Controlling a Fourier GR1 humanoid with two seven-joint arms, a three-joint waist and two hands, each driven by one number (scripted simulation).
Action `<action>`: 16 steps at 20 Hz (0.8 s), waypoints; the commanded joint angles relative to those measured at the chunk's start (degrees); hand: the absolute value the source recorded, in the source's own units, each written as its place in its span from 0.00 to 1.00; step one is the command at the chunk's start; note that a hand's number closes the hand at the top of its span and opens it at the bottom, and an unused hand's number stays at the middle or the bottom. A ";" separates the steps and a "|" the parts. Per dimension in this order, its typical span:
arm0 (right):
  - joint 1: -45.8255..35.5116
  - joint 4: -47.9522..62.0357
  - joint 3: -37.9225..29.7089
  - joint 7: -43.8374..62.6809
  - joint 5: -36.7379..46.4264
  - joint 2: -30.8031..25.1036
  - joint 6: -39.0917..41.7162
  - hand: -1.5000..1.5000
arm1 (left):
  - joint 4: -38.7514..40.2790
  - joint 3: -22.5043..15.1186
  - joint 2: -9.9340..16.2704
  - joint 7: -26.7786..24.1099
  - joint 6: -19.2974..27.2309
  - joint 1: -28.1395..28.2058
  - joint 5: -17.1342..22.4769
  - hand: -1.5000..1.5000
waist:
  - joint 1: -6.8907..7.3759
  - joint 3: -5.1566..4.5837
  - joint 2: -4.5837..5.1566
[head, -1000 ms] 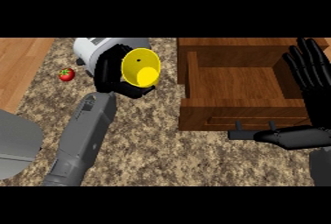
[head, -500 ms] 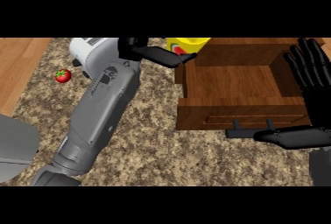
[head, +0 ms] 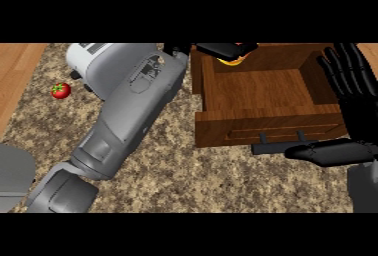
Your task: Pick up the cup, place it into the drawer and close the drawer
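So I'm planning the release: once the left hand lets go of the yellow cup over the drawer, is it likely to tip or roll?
The cup, held by the left hand at the drawer's far edge, looks rigid, so it probably won't deform. Mostly hidden, its tilt is unclear; released tilted, it may tip and roll. The walls should contain it.

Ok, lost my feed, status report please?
Left hand shut on yellow cup at open drawer's far edge. Right hand open at drawer's right side. Nothing blocking.

Yellow cup (head: 230, 60), mostly hidden in my left hand (head: 221, 49), above the open wooden drawer (head: 258, 90) at the bench's far edge.
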 commanded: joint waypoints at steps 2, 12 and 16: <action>-2.21 -0.15 1.97 1.14 1.26 1.09 -1.10 0.00 | 8.26 -5.52 -0.02 1.96 2.75 -3.44 3.20 1.00 | -2.38 0.02 0.53; -3.78 1.81 0.08 0.26 -3.27 -1.89 3.90 0.00 | 12.94 -14.45 -0.03 3.23 -4.14 -0.19 4.51 1.00 | -6.31 0.08 1.41; -7.09 3.63 2.77 -0.28 -2.70 -0.01 3.82 0.00 | 10.01 -14.27 -0.03 1.29 -3.47 1.42 9.07 0.00 | -8.55 0.01 2.34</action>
